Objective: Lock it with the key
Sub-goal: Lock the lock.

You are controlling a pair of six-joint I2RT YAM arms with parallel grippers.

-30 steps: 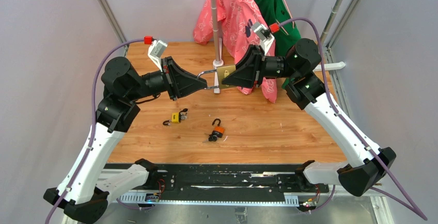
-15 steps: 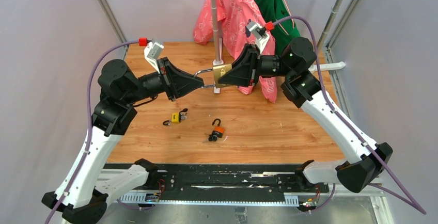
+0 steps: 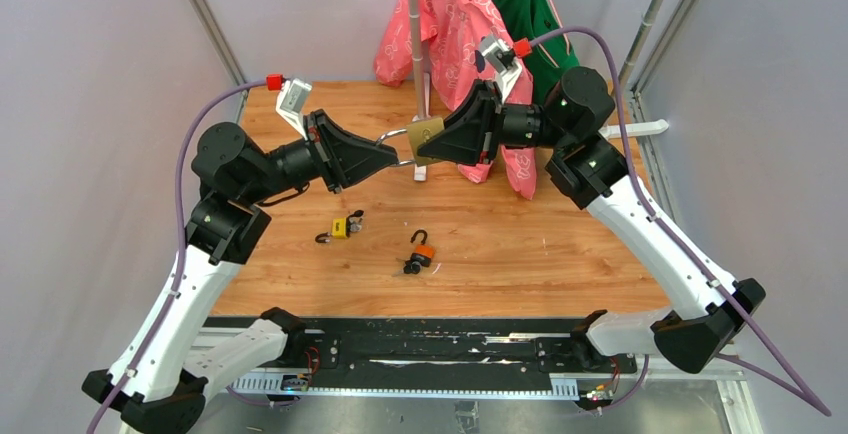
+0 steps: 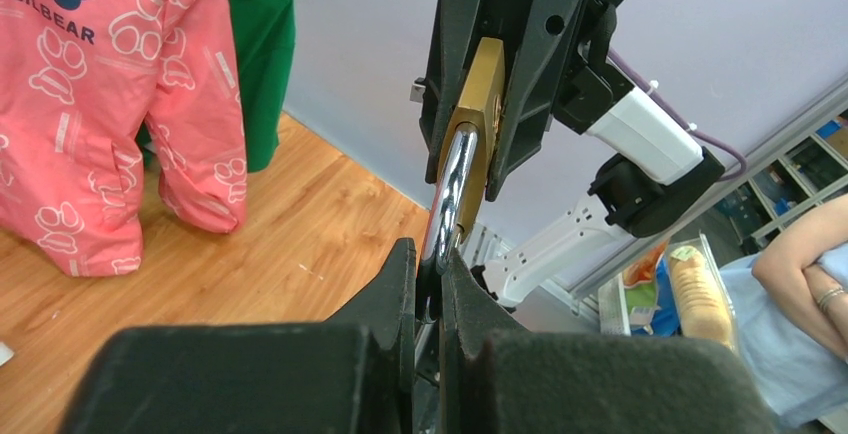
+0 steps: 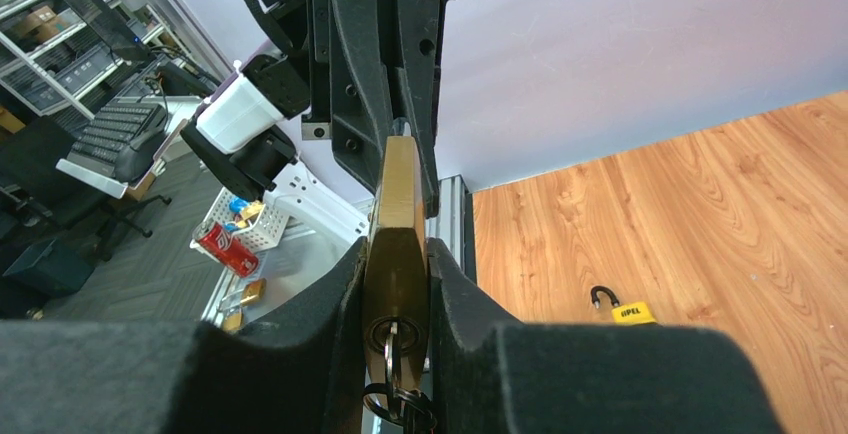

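The brass padlock (image 3: 425,138) is up in the air above the wooden surface (image 3: 560,244), in the upper middle of the overhead view, held between the two claws. The left claw (image 3: 398,161), on the left of that frame, is squeezed together on the padlock's steel shackle (image 4: 452,179). In the left wrist view its fingers (image 4: 398,284) pinch the silver bar with no gap showing. The right claw (image 3: 440,144), on the right of the frame, is clamped on the brass body, with one finger against each flat face, as the right wrist view shows. In that same view a key (image 5: 390,342) sits in the keyhole at the lower middle of the frame, with a ring hanging from it. Whether the shackle is pressed fully home in the body I cannot tell.

Lower in the overhead view, near the middle, a small yellow padlock (image 3: 343,227) and an orange padlock (image 3: 423,251) lie on the surface, apart from each other and well below the claws. At the top of the frame a pink jacket (image 3: 450,24) and a green jacket (image 3: 520,4) hang beside a white pole (image 3: 415,34) that stands on the surface just behind the held padlock.
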